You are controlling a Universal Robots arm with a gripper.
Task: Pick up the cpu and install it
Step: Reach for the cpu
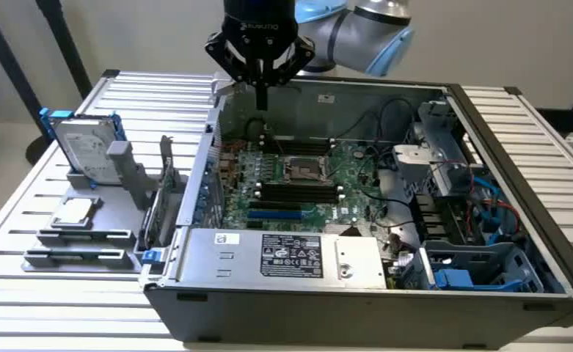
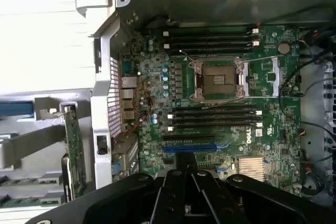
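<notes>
Fingers (image 1: 262, 94) hanging pinched together, empty, top centre | cpu (image 1: 74, 213) lying left-centre | risk: tilted seating possibly bending socket (image 1: 301, 170) pins

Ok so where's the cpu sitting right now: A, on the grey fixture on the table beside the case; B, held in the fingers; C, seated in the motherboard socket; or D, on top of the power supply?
A: the cpu lies flat on the grey fixture at the exterior view's left of the case, the socket is empty, and the shut fingers hold nothing.
</notes>
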